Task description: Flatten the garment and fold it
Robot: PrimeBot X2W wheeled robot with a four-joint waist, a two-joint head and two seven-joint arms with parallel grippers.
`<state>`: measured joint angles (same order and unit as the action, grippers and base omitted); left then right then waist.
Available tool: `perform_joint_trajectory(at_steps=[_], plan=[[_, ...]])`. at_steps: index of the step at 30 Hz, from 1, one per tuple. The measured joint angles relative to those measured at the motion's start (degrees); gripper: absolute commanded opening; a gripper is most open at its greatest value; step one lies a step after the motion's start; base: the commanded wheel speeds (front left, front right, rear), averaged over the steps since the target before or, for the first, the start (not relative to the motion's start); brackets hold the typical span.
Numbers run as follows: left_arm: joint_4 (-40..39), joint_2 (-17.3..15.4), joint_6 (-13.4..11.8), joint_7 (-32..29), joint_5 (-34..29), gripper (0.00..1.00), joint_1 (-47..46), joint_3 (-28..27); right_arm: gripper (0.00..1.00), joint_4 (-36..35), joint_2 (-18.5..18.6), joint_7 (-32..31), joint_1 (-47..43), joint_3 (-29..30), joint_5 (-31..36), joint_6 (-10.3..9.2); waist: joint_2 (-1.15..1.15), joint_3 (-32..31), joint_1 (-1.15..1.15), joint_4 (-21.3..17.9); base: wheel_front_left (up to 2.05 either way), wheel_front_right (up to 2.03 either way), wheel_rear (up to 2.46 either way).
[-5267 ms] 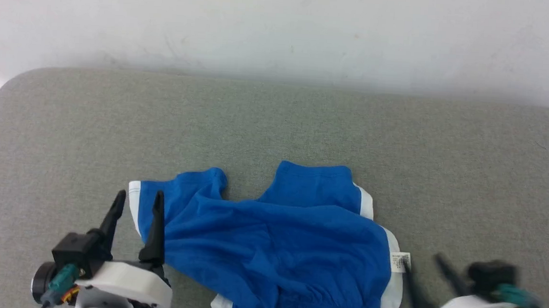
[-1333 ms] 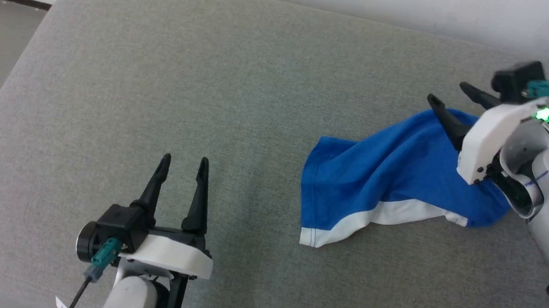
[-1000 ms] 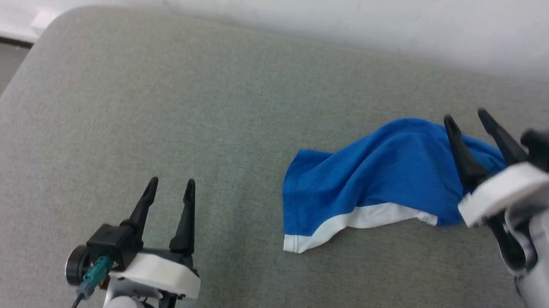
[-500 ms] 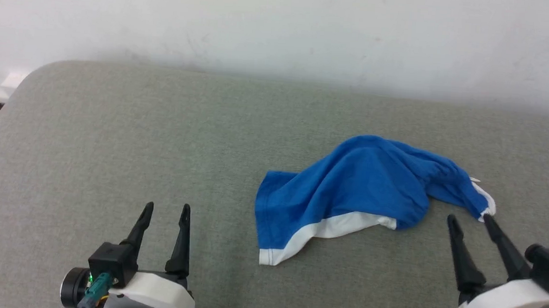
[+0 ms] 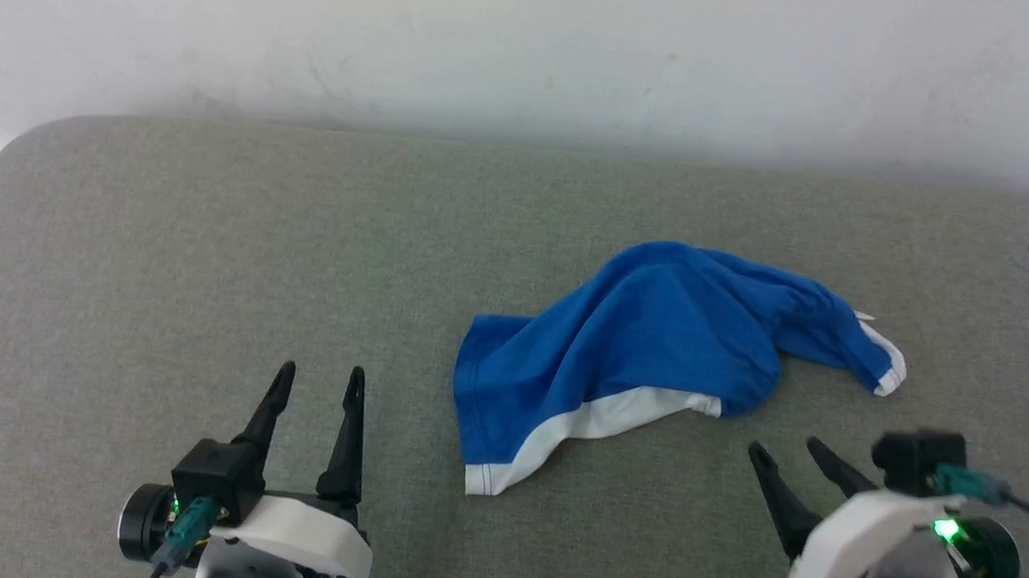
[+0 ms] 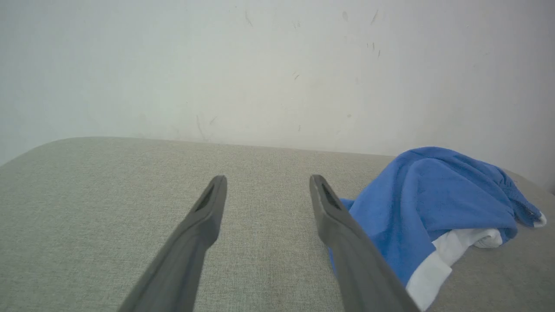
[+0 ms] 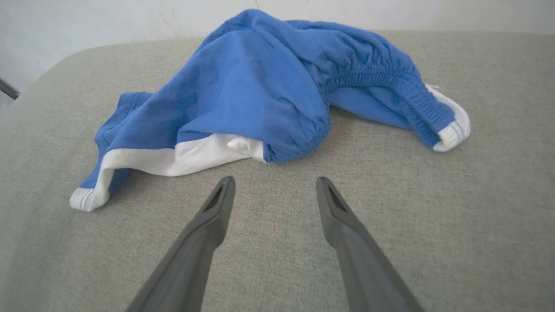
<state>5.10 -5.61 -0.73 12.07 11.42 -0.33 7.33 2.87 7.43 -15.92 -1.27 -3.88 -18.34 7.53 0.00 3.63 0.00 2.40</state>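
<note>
Withdrawn to 5 o'clock, the right end effector stands fingers apart and empty; the left end effector likewise at 7 o'clock. The garment lies released and bunched, probably awaiting regrasp for flattening.

The garment lies heaped, so its folds hide the underside from us, and we cannot tell front from back. In the left wrist view a finger of the left gripper covers its near edge. The head view's bottom edge cuts off the wrist of the right gripper.
</note>
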Motion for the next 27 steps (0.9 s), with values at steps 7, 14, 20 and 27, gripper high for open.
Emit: perform_joint_trajectory(at_steps=[7, 14, 20, 27], plan=[[0.8, 0.1, 0.0, 0.1, 0.2, 1.00, -1.3, 0.7, 1.00, 15.2, 0.3, 0.6, 11.6, -2.6, -1.6, 0.00, 0.00, 1.7, 0.01, 1.6, 0.00, 0.00, 0.00], [1.8, 0.4, 0.0, 0.9, 0.4, 1.00, -1.7, 1.2, 0.27, 26.7, -0.3, 4.2, 18.9, -2.1, -1.0, 0.00, 0.00, 3.0, 0.00, 3.3, 0.00, 0.00, 0.00], [2.5, 0.5, -0.4, 1.5, 1.2, 1.00, -2.1, 1.1, 0.00, 29.9, 0.6, 6.0, 21.0, -3.9, -1.7, 0.00, 0.00, 3.2, 0.00, 3.3, 0.00, 0.00, 0.00], [2.7, 0.5, -0.9, 1.9, 1.3, 1.00, -2.1, 1.0, 0.00, 20.2, 10.5, 1.5, 20.8, -9.3, 1.6, 0.01, 0.00, 2.6, 0.00, 2.3, 0.00, 0.00, 0.00]])
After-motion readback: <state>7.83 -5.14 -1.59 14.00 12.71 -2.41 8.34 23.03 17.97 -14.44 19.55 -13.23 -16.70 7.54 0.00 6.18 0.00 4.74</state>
